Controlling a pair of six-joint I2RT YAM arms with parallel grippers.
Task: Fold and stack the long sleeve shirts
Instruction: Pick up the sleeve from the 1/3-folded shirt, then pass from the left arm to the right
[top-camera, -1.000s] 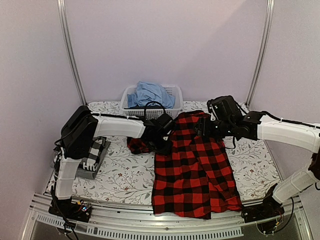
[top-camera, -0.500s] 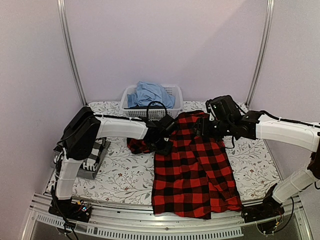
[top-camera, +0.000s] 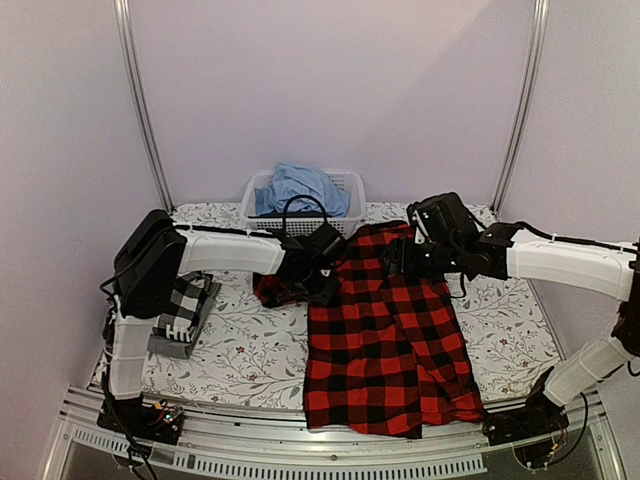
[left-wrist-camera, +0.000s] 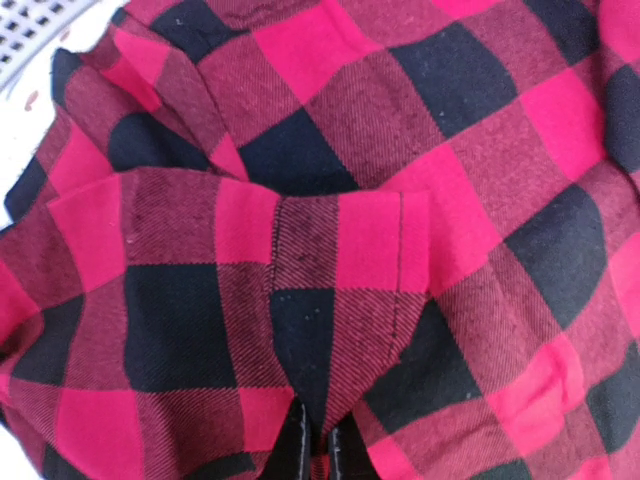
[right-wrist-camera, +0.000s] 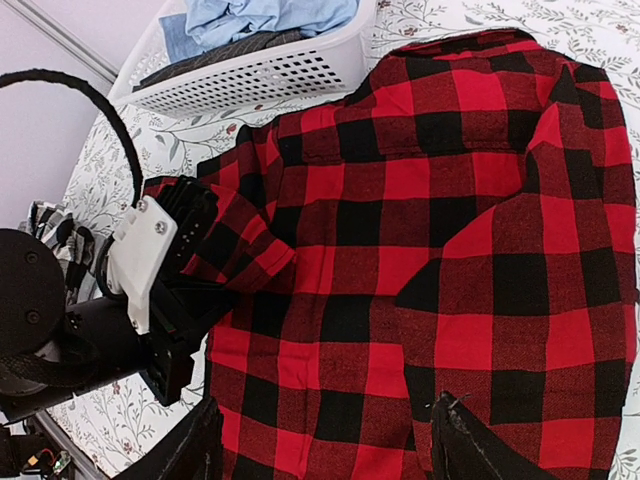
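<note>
Over the last second the left arm's shoulder-side joint (top-camera: 148, 262) had swung outward to the left and sat slightly lower. Its white upright link moved left with it. A little more of the black-and-white check shirt (top-camera: 185, 302) on the left-hand pile was exposed as a result.

The left gripper (top-camera: 322, 288), pinched on a fold of the red-and-black flannel (top-camera: 385, 340), had drawn back a short way to the left. The black cable loop (top-camera: 300, 208) above its wrist had shifted left as well and stood a little taller.

The right gripper (top-camera: 398, 262) and its wrist had edged marginally left over the flannel's upper part.
</note>
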